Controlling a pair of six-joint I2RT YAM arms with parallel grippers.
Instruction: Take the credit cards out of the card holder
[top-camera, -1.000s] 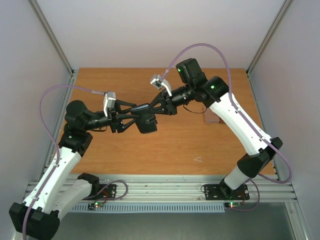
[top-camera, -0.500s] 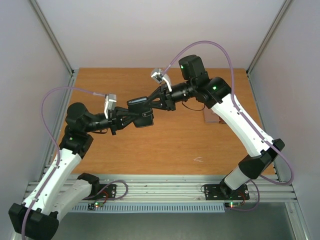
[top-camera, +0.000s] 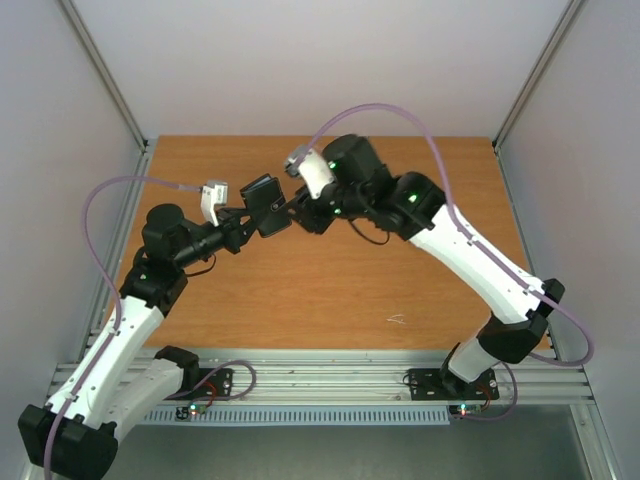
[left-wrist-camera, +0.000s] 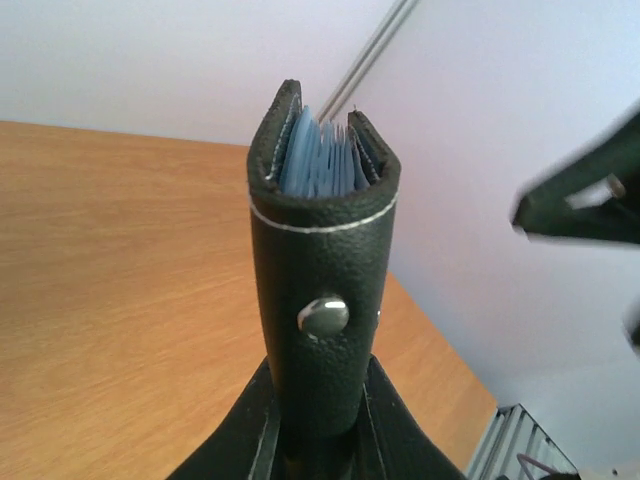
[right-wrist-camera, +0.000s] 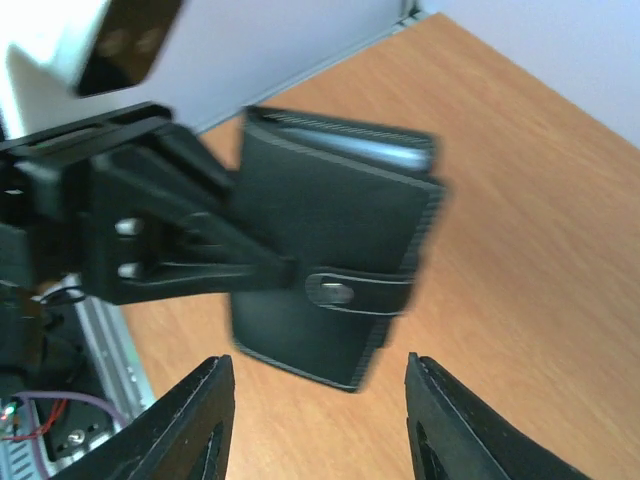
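Contact with the card holder is made by the left end effector alone. Its fingers are clamped on one end of the folded black case, which is held in the air above the back part of the wooden counter, left of the middle.

In the left wrist view the holder is seen standing upright out of the closed fingers. A silver snap stud is seen on its spine. Pale blue-grey layers are shown in the gap at its far end. Whether these are pockets or card edges cannot be told, and no single card can be made out.

The right end effector is held just beside the holder, on its right, with the fingers spread apart and nothing between them. In the right wrist view the two fingertips are seen wide of each other, and the holder is seen beyond them, untouched, with a strap and stud turned toward that camera. A blurred dark part of the right end effector is seen at the right edge of the left wrist view.
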